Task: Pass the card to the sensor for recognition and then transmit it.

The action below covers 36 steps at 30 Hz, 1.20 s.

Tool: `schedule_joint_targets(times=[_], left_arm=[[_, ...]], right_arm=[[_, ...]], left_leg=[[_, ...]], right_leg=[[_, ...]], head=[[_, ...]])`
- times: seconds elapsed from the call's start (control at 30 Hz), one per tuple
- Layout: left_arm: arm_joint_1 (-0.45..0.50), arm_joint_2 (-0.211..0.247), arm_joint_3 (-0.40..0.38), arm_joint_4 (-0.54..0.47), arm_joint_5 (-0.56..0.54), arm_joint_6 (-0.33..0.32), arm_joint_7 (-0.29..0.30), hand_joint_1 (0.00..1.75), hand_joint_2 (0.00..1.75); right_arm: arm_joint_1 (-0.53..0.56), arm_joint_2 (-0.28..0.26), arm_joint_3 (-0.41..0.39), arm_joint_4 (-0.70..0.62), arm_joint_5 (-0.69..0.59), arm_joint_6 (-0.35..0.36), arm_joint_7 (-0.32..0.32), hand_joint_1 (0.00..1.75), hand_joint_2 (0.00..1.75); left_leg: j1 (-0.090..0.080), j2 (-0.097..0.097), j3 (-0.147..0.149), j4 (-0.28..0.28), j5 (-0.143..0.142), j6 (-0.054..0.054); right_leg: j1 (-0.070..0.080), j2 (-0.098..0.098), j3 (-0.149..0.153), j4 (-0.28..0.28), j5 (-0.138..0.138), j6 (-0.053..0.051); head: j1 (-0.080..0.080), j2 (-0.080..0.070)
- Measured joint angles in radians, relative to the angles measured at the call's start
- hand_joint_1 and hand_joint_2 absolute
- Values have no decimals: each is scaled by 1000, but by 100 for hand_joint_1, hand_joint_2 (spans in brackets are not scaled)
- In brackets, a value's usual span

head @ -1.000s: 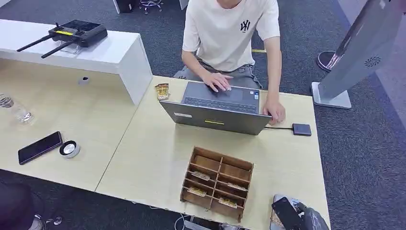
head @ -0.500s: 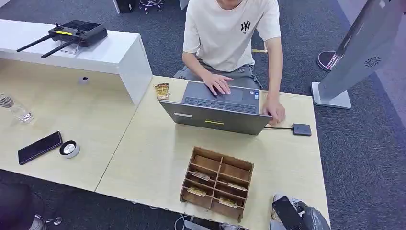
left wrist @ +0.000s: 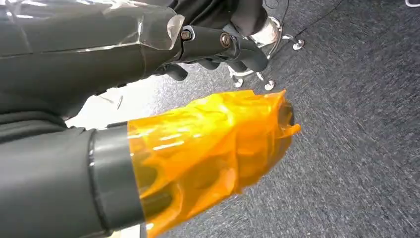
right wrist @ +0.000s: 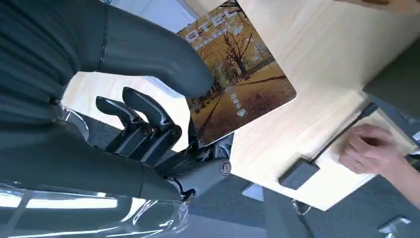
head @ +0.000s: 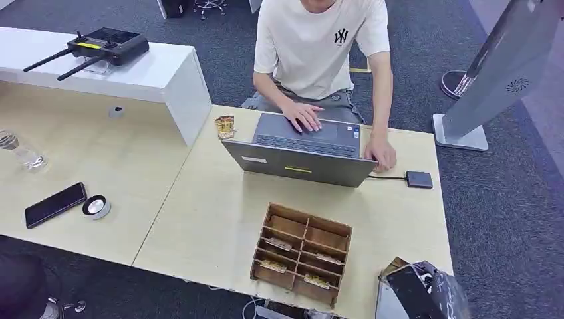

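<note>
My right hand (head: 418,293) is at the table's near right corner and pinches a card (right wrist: 236,74) printed with autumn trees between thumb and fingers. The card's edge (head: 396,264) pokes up above the hand in the head view. The sensor (head: 419,179), a small dark square pad wired to the laptop, lies flat at the table's far right; in the right wrist view the sensor (right wrist: 298,173) sits well ahead of the card. My left hand (left wrist: 208,144) hangs over the carpet, its thumb wrapped in orange film, holding nothing.
A wooden compartment box (head: 330,227) with several cards stands in the middle front. An open laptop (head: 299,163) sits behind it, with a person's hands (head: 380,154) on and beside it. More cards (head: 225,126) lie just left of the laptop. A phone (head: 55,204) rests on the left desk.
My right hand has lifted with the card and now stands higher and larger at the table's near right corner. The person and the table's objects stayed put.
</note>
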Motion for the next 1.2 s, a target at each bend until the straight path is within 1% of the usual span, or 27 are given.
schedule_joint_targets(times=[0.33, 0.53, 0.73, 0.77, 0.8, 0.87, 0.9, 0.97, 1.03, 1.2], left_arm=[[1, 0, 0, -1, 2, 0, 1, 0, 0], [9, 0, -2, -11, 32, -4, 9, 0, 0], [18, 0, -4, -26, 62, -11, 14, 0, 0], [16, 0, -3, -25, 68, -2, 7, 0, 0], [-6, 2, 1, -6, 72, 29, -10, 0, 0], [-95, 13, 32, 126, 67, 128, -41, 0, 0], [-120, 23, 45, 180, 61, 168, -55, 0, 0], [-151, 31, 66, 252, 44, 210, -76, 0, 0], [-163, 35, 85, 299, 29, 210, -90, 0, 0], [-174, 35, 124, 342, -11, 195, -117, 0, 0]], right_arm=[[4, 6, -5, -13, 2, -2, -7, 175, 175], [7, 18, -21, -66, 11, -43, -76, 175, 175], [13, 33, -24, -146, -48, -82, -188, 175, 175], [14, 34, -25, -154, -60, -86, -202, 175, 175], [13, 38, -24, -166, -82, -87, -229, 175, 175], [4, 44, -24, -180, -113, -87, -274, 175, 175], [-1, 47, -23, -186, -123, -87, -293, 175, 175], [-2, 48, -22, -201, -135, -87, -317, 175, 175], [-3, 49, -21, -212, -143, -87, -334, 175, 175], [-6, 49, -16, -234, -187, -86, -379, 175, 175]], left_leg=[[0, 0, 0, 0, 0, 0], [0, 0, 0, 0, 0, 0], [0, 0, 0, 0, 0, 0], [0, 0, 0, 0, 0, 0], [0, -1, 0, 0, 0, 0], [-1, -4, -1, 0, 1, 1], [1, -4, 0, 0, 1, 1], [0, -1, 1, 0, 1, 0], [0, 0, 2, 0, 1, 0], [0, 0, 1, 0, 1, 0]], right_leg=[[0, 0, 0, 0, 0, 0], [0, 0, 0, 0, 0, 0], [0, 0, 0, 0, 0, 0], [0, 0, 0, 0, 0, 0], [0, -1, 0, 0, 0, 0], [-1, -5, 1, 0, 0, 0], [0, -4, 2, 0, 0, 0], [0, -1, 2, 0, 1, -1], [0, 0, 1, 0, 1, -1], [0, 0, 1, 0, 1, -1]], head=[[0, 0], [0, 0], [0, 0], [0, 0], [0, 0], [0, 0], [0, 0], [-1, 0], [0, 0], [0, 0]])
